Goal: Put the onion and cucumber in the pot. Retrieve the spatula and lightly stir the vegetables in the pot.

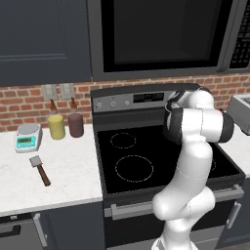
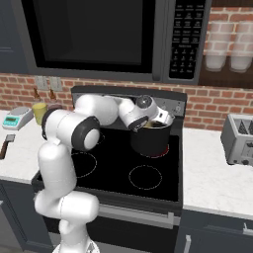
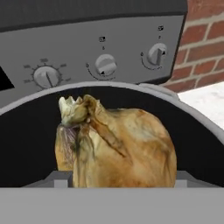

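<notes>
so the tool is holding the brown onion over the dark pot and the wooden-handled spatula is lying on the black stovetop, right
Not quite. The wooden-handled metal spatula lies on the white counter left of the stove, as the left base view shows. The tool does hold the papery brown onion over the dark cylindrical pot.

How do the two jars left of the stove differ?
The yellow jar is pale yellow; the maroon jar is dark reddish-brown. The yellow jar stands nearer the scale, the maroon jar nearer the stove. In the left base view they look close in size. Both are upright cylinders, side by side on the white counter against the brick wall.
</notes>
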